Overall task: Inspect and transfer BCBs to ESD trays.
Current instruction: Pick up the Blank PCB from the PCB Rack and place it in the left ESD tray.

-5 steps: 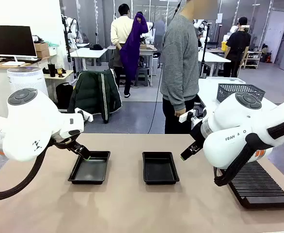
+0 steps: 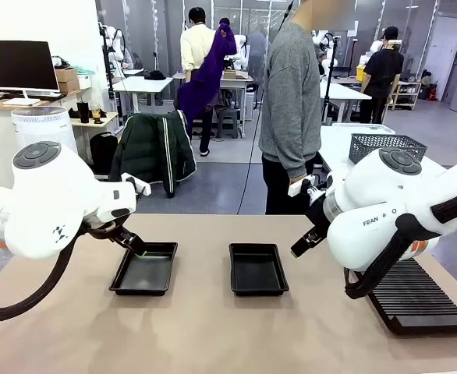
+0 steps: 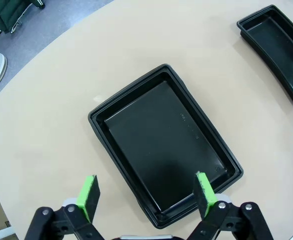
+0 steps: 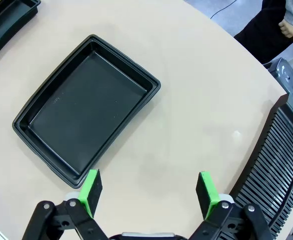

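My left gripper (image 3: 146, 194) gapes wide over one tray (image 3: 156, 145)'s corner; my right gripper (image 4: 149, 192), equally wide, hangs over bare table (image 4: 201, 100) between the other tray (image 4: 81, 115) and a half-cropped rack (image 4: 279, 160).

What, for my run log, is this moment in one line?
left tool open above left tray | right tool open beside right tray | both trays empty

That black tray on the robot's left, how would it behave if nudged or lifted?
Probably light and flexible: the left tray looks like thin moulded plastic. Empty and low on the smooth table, it would likely slide rather than tip. Its glossy sloped rim may be slippery.
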`<control>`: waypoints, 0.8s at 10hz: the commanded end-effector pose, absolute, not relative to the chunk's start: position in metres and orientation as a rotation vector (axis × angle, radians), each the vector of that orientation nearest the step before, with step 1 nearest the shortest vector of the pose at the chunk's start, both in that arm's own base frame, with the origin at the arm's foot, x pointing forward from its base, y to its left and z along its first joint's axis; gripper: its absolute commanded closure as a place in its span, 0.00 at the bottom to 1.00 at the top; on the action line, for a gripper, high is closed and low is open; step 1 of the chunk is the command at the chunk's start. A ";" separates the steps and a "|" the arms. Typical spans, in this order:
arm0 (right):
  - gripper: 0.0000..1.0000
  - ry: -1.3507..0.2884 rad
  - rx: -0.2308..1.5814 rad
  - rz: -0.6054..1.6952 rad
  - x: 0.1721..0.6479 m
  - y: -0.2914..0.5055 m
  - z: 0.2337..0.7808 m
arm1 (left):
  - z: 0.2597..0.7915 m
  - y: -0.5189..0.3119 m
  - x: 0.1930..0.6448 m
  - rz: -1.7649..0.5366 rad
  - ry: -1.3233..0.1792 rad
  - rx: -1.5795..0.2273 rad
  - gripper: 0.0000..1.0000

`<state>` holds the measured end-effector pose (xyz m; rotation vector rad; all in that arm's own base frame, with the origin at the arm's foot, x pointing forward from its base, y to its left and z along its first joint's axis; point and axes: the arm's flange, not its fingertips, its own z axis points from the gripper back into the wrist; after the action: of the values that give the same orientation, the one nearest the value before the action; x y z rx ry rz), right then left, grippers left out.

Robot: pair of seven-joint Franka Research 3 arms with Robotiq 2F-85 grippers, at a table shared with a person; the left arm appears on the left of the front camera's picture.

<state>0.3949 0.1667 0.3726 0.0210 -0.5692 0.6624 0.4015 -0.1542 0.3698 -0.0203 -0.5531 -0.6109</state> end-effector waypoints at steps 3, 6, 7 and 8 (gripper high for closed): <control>0.00 -0.569 0.021 0.662 0.395 0.167 0.373 | 0.372 -0.152 0.402 -0.608 -0.552 -0.020 0.00; 0.00 -0.569 0.021 0.662 0.395 0.167 0.373 | 0.372 -0.152 0.402 -0.608 -0.552 -0.020 0.00; 0.00 -0.569 0.021 0.662 0.395 0.167 0.373 | 0.372 -0.152 0.402 -0.608 -0.552 -0.020 0.00; 0.00 -0.569 0.021 0.662 0.395 0.167 0.373 | 0.372 -0.152 0.402 -0.608 -0.552 -0.020 0.00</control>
<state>0.3949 0.1667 0.3726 0.0210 -0.5692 0.6624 0.4016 -0.1541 0.3698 -0.0202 -0.5531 -0.6106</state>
